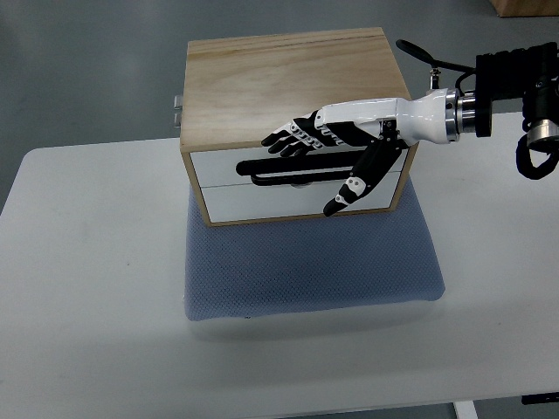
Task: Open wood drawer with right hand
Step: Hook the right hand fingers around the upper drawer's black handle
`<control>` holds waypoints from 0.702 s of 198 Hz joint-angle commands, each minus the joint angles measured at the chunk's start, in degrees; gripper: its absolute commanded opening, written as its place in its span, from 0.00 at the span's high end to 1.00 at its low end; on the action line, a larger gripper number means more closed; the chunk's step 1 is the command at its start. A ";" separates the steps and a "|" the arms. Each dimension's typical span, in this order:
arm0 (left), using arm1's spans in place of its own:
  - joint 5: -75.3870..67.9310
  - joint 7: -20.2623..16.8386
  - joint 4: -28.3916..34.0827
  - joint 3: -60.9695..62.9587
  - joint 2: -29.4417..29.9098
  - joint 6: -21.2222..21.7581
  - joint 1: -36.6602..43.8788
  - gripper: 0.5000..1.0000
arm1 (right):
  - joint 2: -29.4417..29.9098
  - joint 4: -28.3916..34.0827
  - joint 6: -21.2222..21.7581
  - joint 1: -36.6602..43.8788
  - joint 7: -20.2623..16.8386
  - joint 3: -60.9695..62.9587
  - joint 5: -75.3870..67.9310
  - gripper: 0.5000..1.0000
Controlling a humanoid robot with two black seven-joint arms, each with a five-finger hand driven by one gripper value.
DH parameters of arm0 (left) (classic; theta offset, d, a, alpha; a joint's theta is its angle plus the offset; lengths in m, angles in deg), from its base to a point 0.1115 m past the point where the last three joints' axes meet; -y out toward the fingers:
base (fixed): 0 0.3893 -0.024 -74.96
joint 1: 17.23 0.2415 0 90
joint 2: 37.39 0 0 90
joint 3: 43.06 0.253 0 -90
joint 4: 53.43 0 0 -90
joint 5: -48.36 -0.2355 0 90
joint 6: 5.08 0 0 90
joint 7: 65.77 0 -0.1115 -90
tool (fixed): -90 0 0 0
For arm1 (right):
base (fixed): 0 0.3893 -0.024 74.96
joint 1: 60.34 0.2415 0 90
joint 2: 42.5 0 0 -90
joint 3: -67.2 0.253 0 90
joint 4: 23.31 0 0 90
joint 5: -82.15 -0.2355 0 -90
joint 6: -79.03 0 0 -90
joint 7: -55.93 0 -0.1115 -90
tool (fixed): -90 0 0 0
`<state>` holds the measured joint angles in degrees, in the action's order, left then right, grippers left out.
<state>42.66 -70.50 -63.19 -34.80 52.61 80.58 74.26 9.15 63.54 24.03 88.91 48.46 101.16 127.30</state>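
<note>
A light wood drawer box (288, 78) stands on a blue-grey mat (306, 271). Its front has two white drawer fronts, the upper one (218, 166) above the lower one (262, 202), both closed. A long black handle (279, 164) runs across the upper front. My right hand (306, 173), white and black, reaches in from the right in front of the box. Its fingers (293, 138) lie stretched just above the handle and its thumb (349, 188) points down across the drawer fronts. The hand is open and holds nothing.
The mat lies on a white table (87, 262). A small metal fitting (176, 109) sticks out from the box's left side. A cardboard corner (524, 7) shows at the top right, off the table.
</note>
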 commanded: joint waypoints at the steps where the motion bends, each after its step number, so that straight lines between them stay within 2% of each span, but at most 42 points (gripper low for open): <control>1: -0.01 -0.02 0.00 0.00 0.00 -0.05 0.00 0.00 | 0.11 -1.07 0.00 -0.36 -0.08 -0.03 1.08 0.11; 139: 0.08 -0.02 0.35 -0.18 0.00 -0.05 0.00 0.00 | 2.31 -5.72 0.00 -2.64 -0.26 -1.18 5.04 0.11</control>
<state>42.66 -70.52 -62.83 -34.98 52.61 80.54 74.26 11.37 58.08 24.03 86.29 48.38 99.98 131.98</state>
